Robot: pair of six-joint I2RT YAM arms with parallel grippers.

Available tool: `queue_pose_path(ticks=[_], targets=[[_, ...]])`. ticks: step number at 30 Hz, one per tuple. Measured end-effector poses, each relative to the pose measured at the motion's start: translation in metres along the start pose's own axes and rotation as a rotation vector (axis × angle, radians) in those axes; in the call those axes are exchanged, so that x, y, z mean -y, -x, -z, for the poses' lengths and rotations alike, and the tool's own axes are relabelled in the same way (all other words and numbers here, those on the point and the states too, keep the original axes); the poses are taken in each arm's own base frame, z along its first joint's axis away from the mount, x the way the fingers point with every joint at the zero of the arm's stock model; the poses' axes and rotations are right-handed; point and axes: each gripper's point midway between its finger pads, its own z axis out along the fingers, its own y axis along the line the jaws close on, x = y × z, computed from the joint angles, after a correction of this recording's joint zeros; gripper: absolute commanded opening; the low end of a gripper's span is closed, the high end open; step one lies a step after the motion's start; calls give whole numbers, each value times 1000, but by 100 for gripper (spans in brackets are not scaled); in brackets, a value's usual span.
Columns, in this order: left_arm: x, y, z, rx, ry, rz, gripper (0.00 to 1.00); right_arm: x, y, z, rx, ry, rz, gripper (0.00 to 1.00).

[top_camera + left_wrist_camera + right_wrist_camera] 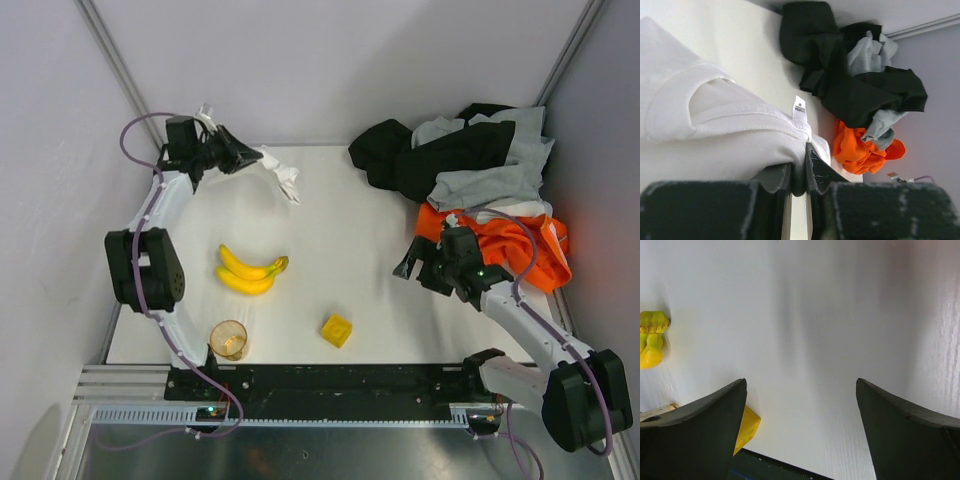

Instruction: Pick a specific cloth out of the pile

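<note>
The white cloth (281,175) hangs at the table's back left, clear of the pile (470,170) of black, grey and orange garments at the back right. My left gripper (250,157) is shut on the white cloth's edge. In the left wrist view the cloth (715,115) fills the left side, with a small label by its collar, and its fold is pinched between my fingers (817,167); the pile (855,90) lies beyond. My right gripper (412,262) is open and empty above bare table just left of the orange garment (525,250); its fingers (705,425) stand wide apart.
A banana bunch (250,270) lies left of centre. A yellow block (337,330) and an amber cup (229,340) sit near the front edge. The right wrist view also shows the yellow block (746,427) and the bananas (651,340). Walls close the back and sides.
</note>
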Motion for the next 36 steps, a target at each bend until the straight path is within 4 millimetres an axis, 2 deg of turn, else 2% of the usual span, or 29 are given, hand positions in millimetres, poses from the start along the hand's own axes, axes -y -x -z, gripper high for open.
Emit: queue_pose_path(ticks=[2,4,9,21,26,29,32,36], targets=[[-18,-5,-8,-22,22,23,3,-2,0,-1,1,7,4,95],[-41,-20,-16,-59,53,51,3,-4,-1,-2,0,12,8,95],[-76,-49,-22,-123,102,102,4,-7,-5,-3,-13,17,19,95],[-137,-119,-9,-239,203,191,7,-8,-16,-5,-38,16,15,95],[-155,-148,2,-276,251,219,8,-6,-22,-6,-48,15,15,94],[-160,-159,10,-283,275,226,12,-4,-25,-7,-55,9,12,94],[-158,-162,17,-272,291,220,17,-3,-27,-6,-52,6,7,94],[-152,-157,21,-251,288,202,28,-3,-27,-5,-46,6,8,94]])
